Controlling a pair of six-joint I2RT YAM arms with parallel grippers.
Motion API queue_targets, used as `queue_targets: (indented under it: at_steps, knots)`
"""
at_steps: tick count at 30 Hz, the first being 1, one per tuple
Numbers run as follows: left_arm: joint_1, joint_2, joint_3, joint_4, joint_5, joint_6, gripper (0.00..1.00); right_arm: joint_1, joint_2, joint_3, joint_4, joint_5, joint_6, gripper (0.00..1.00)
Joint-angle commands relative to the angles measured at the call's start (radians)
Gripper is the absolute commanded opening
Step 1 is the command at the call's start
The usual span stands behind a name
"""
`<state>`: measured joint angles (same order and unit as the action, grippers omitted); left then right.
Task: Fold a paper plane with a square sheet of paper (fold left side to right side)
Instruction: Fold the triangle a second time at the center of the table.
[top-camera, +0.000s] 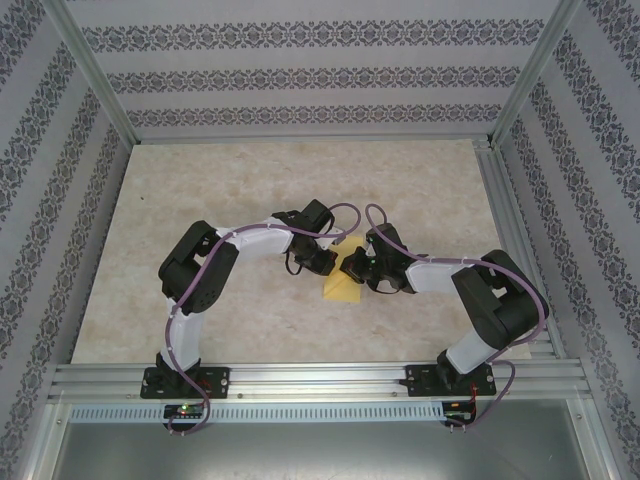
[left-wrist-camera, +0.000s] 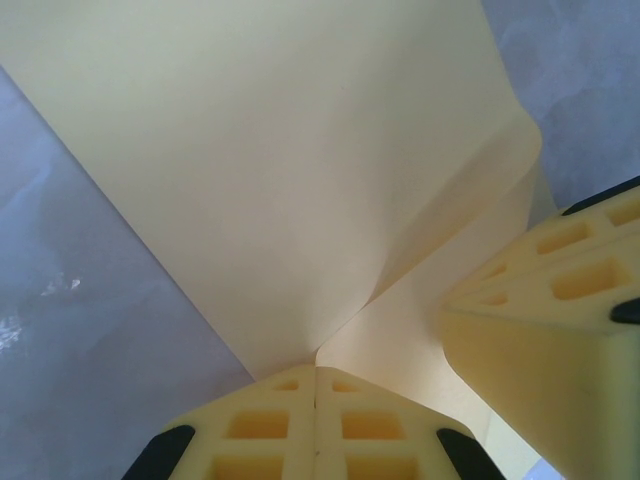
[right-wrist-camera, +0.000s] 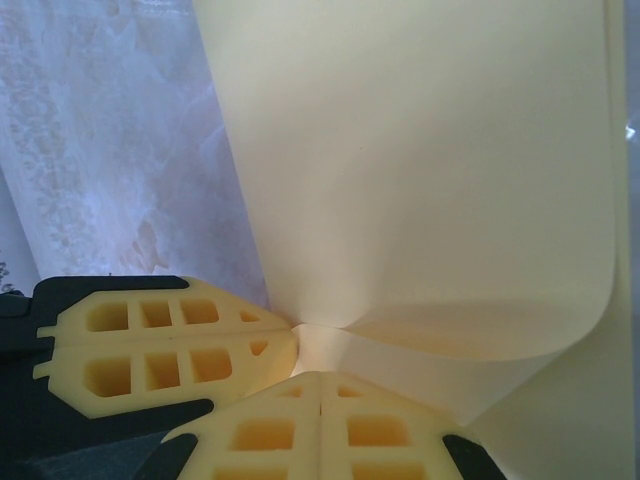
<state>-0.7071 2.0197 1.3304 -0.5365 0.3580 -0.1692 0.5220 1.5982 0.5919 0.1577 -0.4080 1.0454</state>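
Observation:
The square sheet of paper (top-camera: 343, 287), pale yellow-orange, lies on the table with a flap curled up between both grippers at the table's middle. My left gripper (left-wrist-camera: 317, 372) is shut, pinching an edge of the sheet (left-wrist-camera: 280, 170), which bends up and away from it. Close on its right are the right gripper's fingers (left-wrist-camera: 540, 340). My right gripper (right-wrist-camera: 320, 380) is also shut on the sheet (right-wrist-camera: 420, 170), where the paper rolls over into a soft loop. The left gripper's fingers (right-wrist-camera: 170, 345) nearly touch it from the left. From above, left gripper (top-camera: 332, 264) and right gripper (top-camera: 350, 266) meet tip to tip. The paper plane is out of view.
The beige marbled table top (top-camera: 230, 180) spreads out around the arms. Aluminium rails (top-camera: 320, 378) run along the near edge and up the right side (top-camera: 505, 215). Patterned walls (top-camera: 300, 75) enclose the back and both sides.

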Motion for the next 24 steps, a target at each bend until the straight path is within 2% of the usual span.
queue_targets:
  at_steps: [1,24]
  knots:
    - [0.009,0.028,-0.018,0.013,0.002,-0.004,0.05,0.012,-0.002,-0.013,-0.008,0.028,-0.022,0.00]
    - [0.009,0.040,-0.007,0.015,0.005,-0.006,0.05,0.012,-0.004,-0.039,-0.034,0.035,-0.042,0.00]
